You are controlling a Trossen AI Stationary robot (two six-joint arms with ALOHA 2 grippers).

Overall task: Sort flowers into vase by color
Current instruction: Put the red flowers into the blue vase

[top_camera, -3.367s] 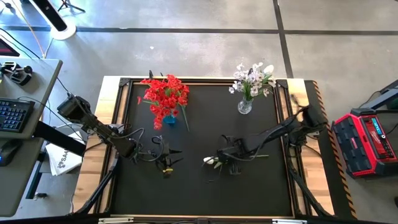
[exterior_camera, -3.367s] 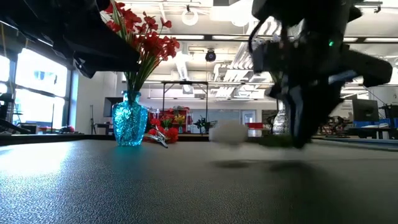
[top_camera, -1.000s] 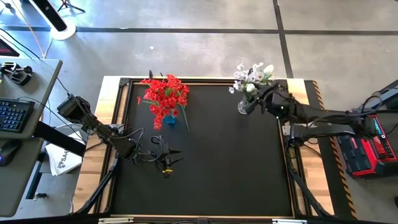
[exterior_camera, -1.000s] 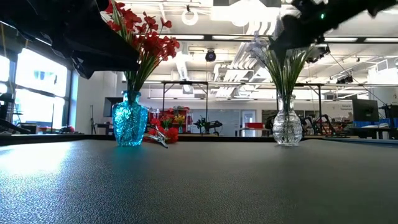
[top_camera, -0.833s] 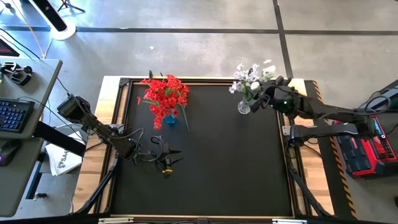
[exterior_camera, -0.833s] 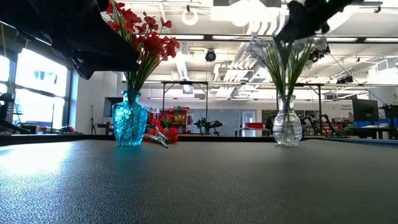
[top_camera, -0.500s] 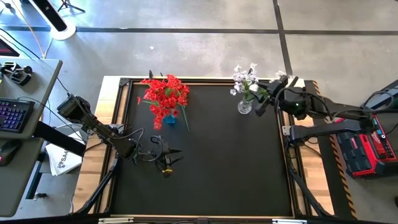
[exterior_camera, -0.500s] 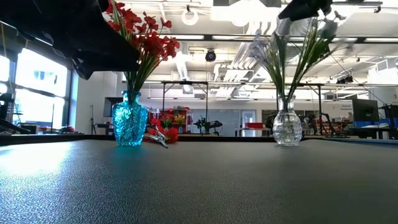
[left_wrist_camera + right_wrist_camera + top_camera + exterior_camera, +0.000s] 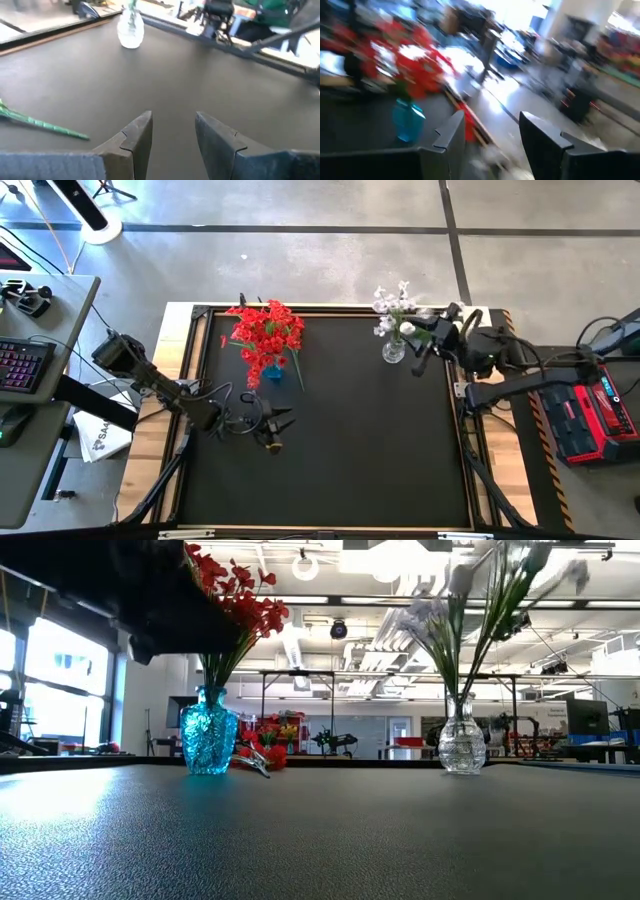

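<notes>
A blue vase (image 9: 272, 370) at the table's far left holds red flowers (image 9: 265, 332). One more red sprig (image 9: 258, 755) lies on the table beside it; its green stem (image 9: 45, 124) shows in the left wrist view. A clear vase (image 9: 393, 352) at the far right holds white flowers (image 9: 393, 308). My right gripper (image 9: 425, 350) hovers open just right of the clear vase, holding nothing (image 9: 490, 140). My left gripper (image 9: 276, 430) is open (image 9: 172, 135) low over the table's left middle, nearer than the blue vase.
The black mat (image 9: 350, 450) is ringed by a raised frame (image 9: 468, 430). A desk with a keyboard (image 9: 25, 365) stands off the table's left side, and a red case (image 9: 590, 405) off its right. The room shows beyond the far edge.
My right gripper has drawn back from above the clear vase toward the table's right edge. The white sprig it brought stays standing in the clear vase, and the white blossoms have swung a little. My left gripper has shifted slightly.
</notes>
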